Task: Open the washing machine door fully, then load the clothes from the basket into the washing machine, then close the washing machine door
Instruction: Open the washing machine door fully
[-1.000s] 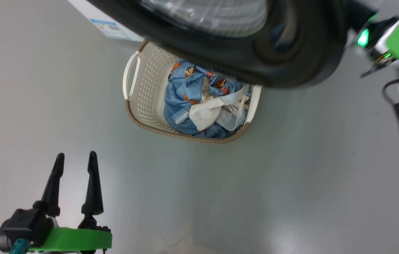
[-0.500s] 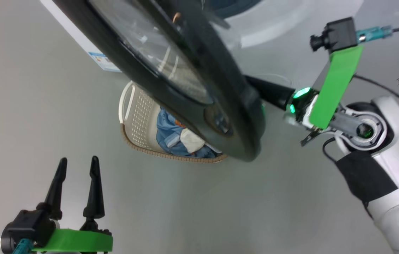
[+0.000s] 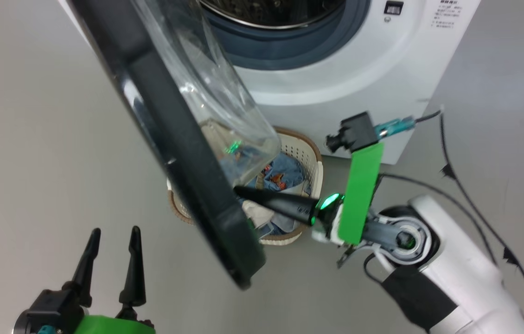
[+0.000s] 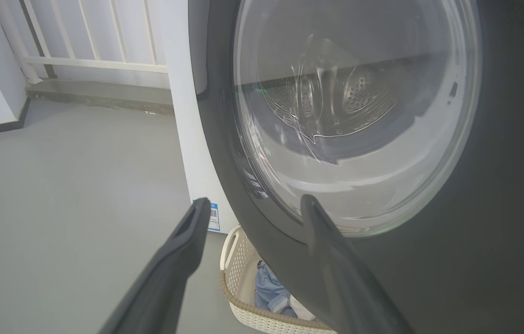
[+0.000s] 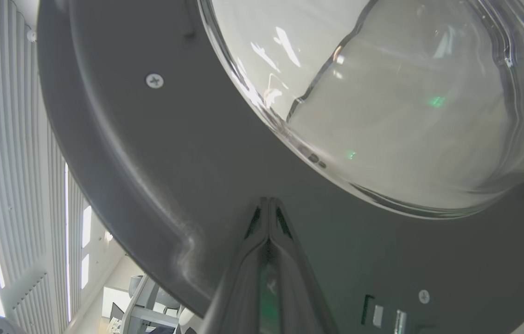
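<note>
**Door part open: push it wide from the inside**

My right gripper (image 3: 239, 189) is pinched together with nothing in it. Its tip rests against the inner face of the washing machine door (image 3: 174, 139), on the flat grey ring just below the glass bowl (image 3: 215, 93). The door stands partly open, edge-on to my head. Behind it the drum (image 3: 271, 9) and the blue-grey seal (image 3: 285, 48) of the washing machine (image 3: 336, 79) are uncovered. I judge the step in hand to be opening the door fully.

To do it well, I should push on the ring and not the bowl, whose curved glass would likely let the tip slide off. The push should follow the door's own arc away to my left, so the tip travels with the panel rather than scraping across it. It should end only where the door stops.

My left gripper (image 3: 115, 229) is empty, fingers apart, low on the outer side of the door. In its wrist view the black face looks close to one finger, so it may have to give way to the swing.

The basket (image 3: 312, 160) sits on the floor (image 3: 35, 139) just in front of the machine, beneath the door, with the clothes (image 3: 285, 169) inside. The door seems to clear it, but my right arm reaches across it. A black cable (image 3: 466, 195) trails beside that arm and could snag
</note>
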